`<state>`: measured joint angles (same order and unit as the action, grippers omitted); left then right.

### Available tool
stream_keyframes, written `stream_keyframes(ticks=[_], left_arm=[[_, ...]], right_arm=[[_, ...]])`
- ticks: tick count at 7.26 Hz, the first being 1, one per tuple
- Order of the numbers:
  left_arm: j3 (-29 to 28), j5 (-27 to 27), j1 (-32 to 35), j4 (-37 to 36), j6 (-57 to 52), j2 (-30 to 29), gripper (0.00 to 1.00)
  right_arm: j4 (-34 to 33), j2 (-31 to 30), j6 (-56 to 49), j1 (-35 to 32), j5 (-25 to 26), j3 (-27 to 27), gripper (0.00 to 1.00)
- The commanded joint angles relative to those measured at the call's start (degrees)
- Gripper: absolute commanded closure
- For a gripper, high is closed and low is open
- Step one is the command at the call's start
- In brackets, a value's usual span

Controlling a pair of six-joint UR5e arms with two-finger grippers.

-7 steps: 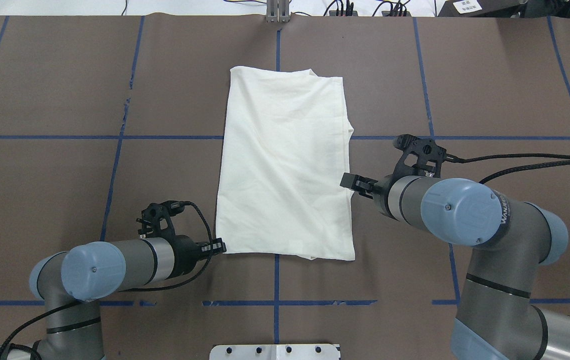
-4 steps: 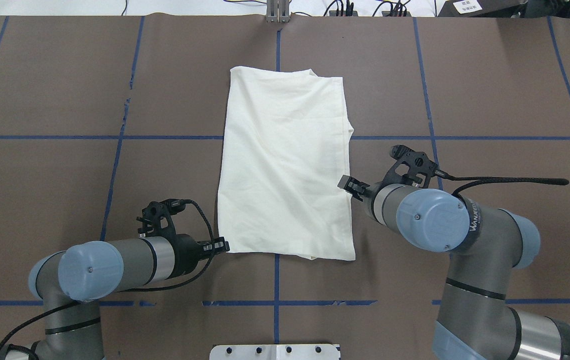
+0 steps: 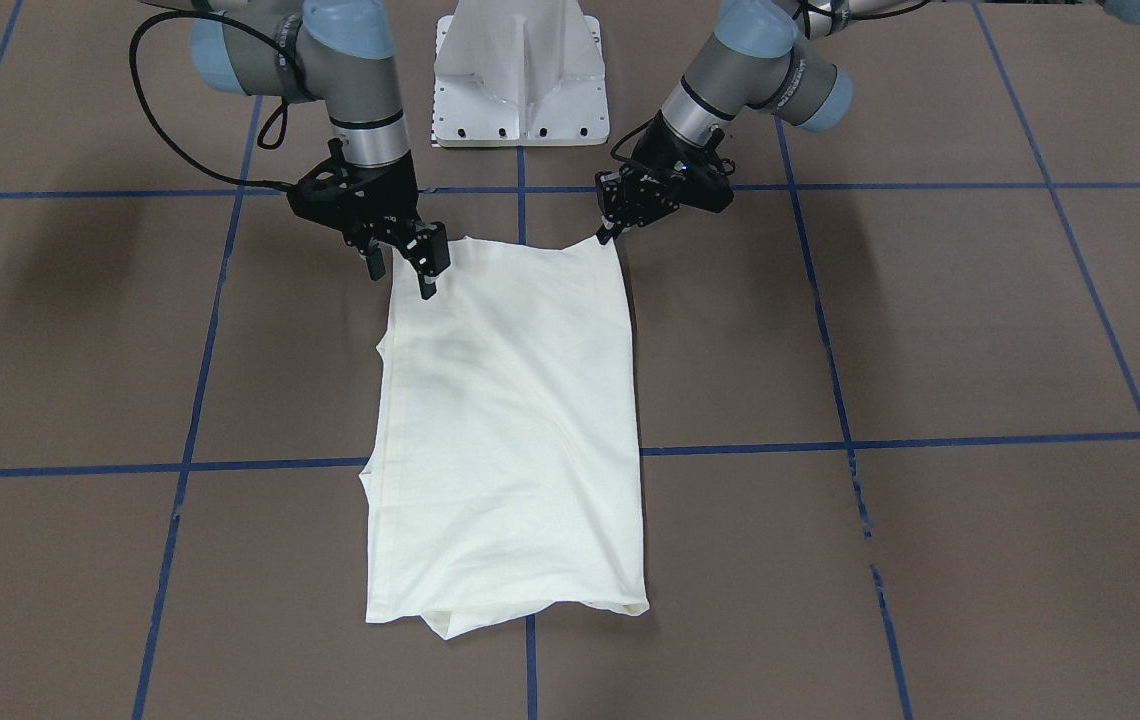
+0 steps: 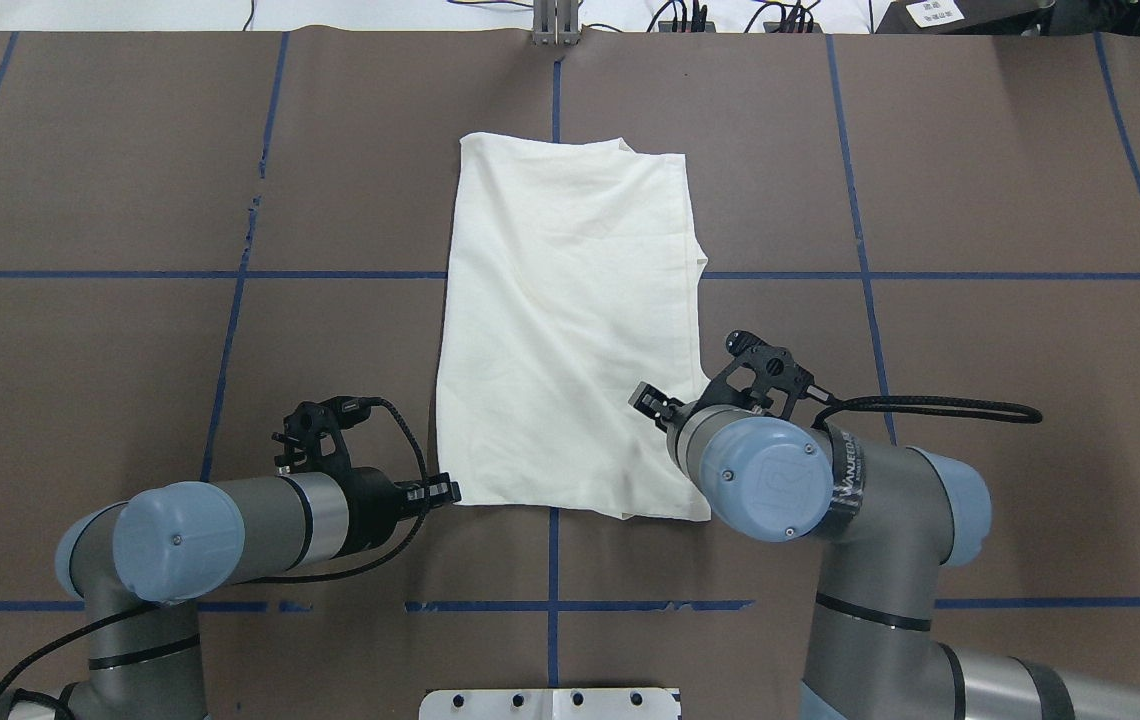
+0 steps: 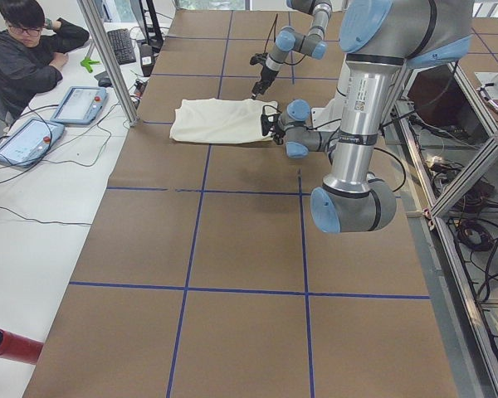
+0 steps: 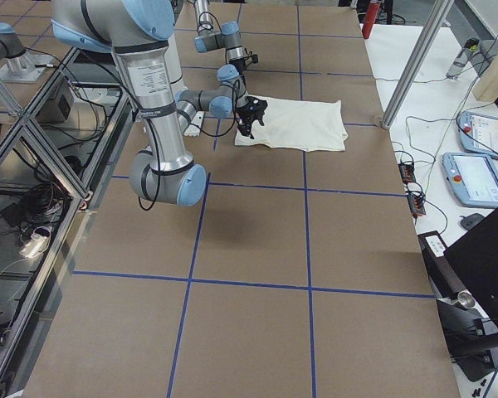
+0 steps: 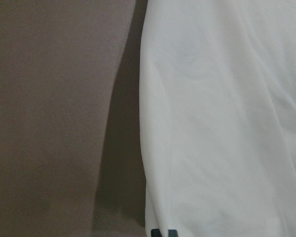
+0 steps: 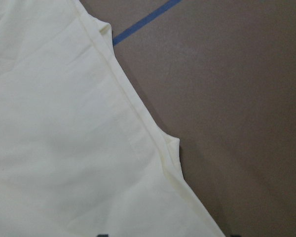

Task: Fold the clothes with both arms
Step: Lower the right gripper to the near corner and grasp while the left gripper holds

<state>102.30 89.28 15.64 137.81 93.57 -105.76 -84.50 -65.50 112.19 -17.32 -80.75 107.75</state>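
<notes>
The cream shirt (image 4: 570, 330) lies flat as a long folded rectangle, plain side up, in the middle of the table; its print is hidden. My left gripper (image 4: 445, 490) sits low at the shirt's near-left corner and is shut on the cloth's edge (image 3: 610, 240); the left wrist view shows the tips close together at the shirt's border (image 7: 217, 118). Over the shirt's right edge, a short way from the near-right corner, my right gripper (image 4: 652, 402) hovers open (image 3: 405, 270). The hem (image 8: 148, 128) runs between its spread fingers, with nothing held.
Brown table cover (image 4: 930, 180) crossed by blue tape lines. The white pedestal base (image 3: 520, 70) stands at my side of the table. A seated person (image 5: 25, 50) and tablets are at a side table beyond the far edge. A red cylinder (image 5: 8, 344) lies beyond the table's far edge, toward the left.
My right arm swung toward me and inward, carrying its open gripper from the shirt's mid right edge to over the cloth near the near-right corner. The left gripper only crept slightly right.
</notes>
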Motion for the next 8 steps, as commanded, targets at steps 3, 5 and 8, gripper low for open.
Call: stream_keyframes(ticks=[3, 5, 8], left_arm=[[0.01, -1.03, 0.0, 0.0, 0.03, 0.38, 1.0], [0.01, -1.65, 0.0, 0.0, 0.03, 0.47, 1.0], [0.09, -1.91, 0.0, 0.0, 0.03, 0.56, 1.0]], right_arm=[[-8.83, 5.29, 11.18, 4.57, 0.07, -0.53, 0.16], [-9.11, 5.74, 15.23, 5.81, 0.33, -2.18, 0.14], [-8.4, 10.3, 17.88, 5.9, 1.91, -7.54, 0.18]])
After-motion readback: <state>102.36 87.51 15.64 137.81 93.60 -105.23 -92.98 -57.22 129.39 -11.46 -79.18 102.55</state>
